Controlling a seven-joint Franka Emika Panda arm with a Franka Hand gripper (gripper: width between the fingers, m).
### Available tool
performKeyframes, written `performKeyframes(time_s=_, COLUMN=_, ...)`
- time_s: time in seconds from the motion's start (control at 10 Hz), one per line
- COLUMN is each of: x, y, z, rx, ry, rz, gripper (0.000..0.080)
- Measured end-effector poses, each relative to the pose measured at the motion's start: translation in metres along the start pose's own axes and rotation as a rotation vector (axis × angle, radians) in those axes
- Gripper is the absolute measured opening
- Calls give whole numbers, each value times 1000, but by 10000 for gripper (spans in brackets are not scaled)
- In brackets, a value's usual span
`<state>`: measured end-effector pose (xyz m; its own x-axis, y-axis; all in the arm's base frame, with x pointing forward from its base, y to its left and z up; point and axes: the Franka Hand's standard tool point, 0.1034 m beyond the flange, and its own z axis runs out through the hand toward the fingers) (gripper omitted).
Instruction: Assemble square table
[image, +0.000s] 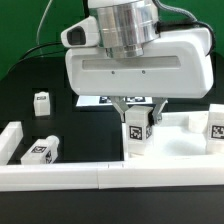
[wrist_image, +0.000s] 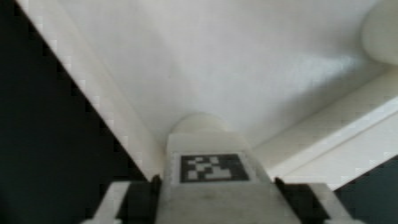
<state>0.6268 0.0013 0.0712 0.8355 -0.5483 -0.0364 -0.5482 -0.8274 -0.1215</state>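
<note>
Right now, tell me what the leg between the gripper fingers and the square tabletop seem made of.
Leg: probably hard white plastic, matte, blocky moulded shape, printed black-and-white tag on it. Square tabletop: seemingly the same white plastic, smooth with a faint sheen, moulded raised rim.

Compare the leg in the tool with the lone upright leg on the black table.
The gripped leg is clamped in the tool; the lone leg stands free. The gripped leg is at the edge of the square slab; the lone leg is apart from it on the black table. Both are white, blocky, tagged.
</note>
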Motion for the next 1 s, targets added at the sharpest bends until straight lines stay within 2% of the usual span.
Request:
performKeyframes(time_s=0.3, x=-2, y=-3, z=2, rx=9, ry=32, rz=349, gripper=290)
performKeyframes(time_s=0.5, x=4, y=-2, z=1, rx=72, ry=1, rz=738, gripper=288)
performKeyframes(time_s=0.6, x=3, y=-3, z=1, rx=94, ry=-19, rz=903, gripper=288)
performKeyframes(time_s=0.8, x=4, y=-3, z=2, rx=105, ry=-29, rz=1001, gripper=288)
performKeyframes(time_s=1.0, x=3, y=-3, z=2, rx=102, ry=-24, rz=918, gripper=288)
